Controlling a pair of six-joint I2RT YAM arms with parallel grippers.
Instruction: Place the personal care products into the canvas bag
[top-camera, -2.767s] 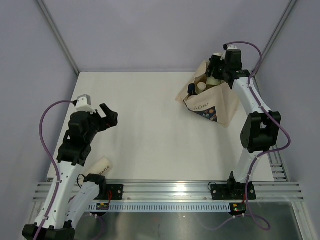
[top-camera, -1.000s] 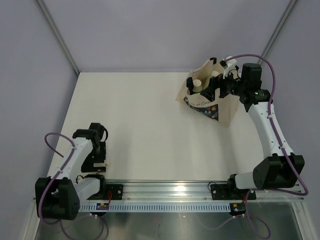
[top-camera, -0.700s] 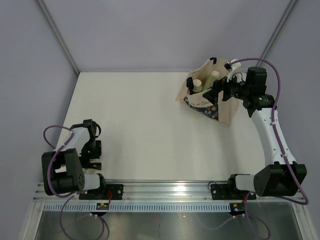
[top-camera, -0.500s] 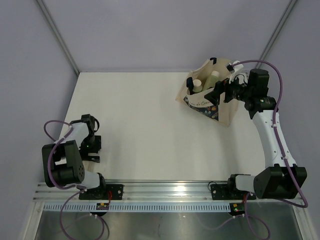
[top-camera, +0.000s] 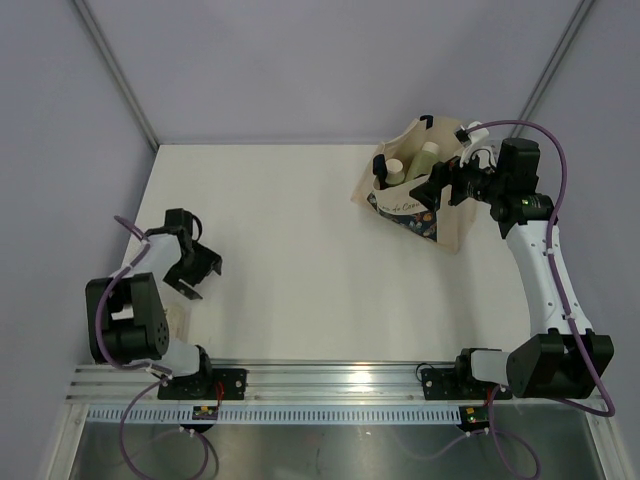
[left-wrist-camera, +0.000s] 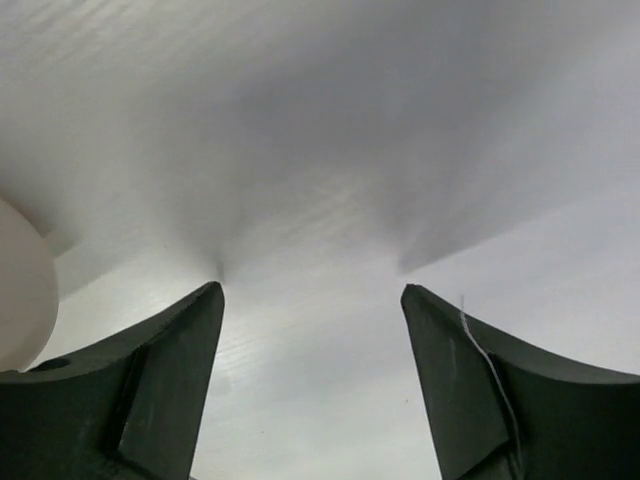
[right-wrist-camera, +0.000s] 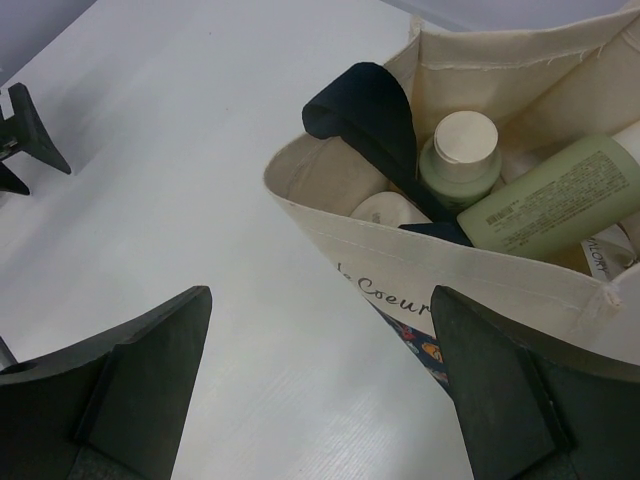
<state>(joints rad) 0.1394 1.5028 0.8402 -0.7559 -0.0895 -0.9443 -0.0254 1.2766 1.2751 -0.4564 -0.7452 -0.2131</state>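
The canvas bag (top-camera: 440, 215) stands at the back right, cream with navy handles (right-wrist-camera: 365, 110) and a dark print under script lettering (right-wrist-camera: 400, 295). Inside it I see a grey-green bottle with a white cap (right-wrist-camera: 458, 160), a pale green bottle lying on its side (right-wrist-camera: 550, 205) and a cream tube top (right-wrist-camera: 385, 210). My right gripper (top-camera: 437, 186) is open and empty at the bag's front rim (right-wrist-camera: 480, 270). My left gripper (top-camera: 203, 272) is open and empty, low over the table at the left. A cream-white tube (top-camera: 180, 318) lies near it; its rounded end shows in the left wrist view (left-wrist-camera: 20, 290).
The white table (top-camera: 300, 250) is walled by grey panels at the back and sides. An aluminium rail (top-camera: 340, 380) runs along the near edge by the arm bases. The left gripper's fingers (right-wrist-camera: 25, 135) show far off in the right wrist view.
My left gripper has come down close to the table and slightly toward the front, and stays open. My right gripper has drawn back from inside the bag to its front rim.
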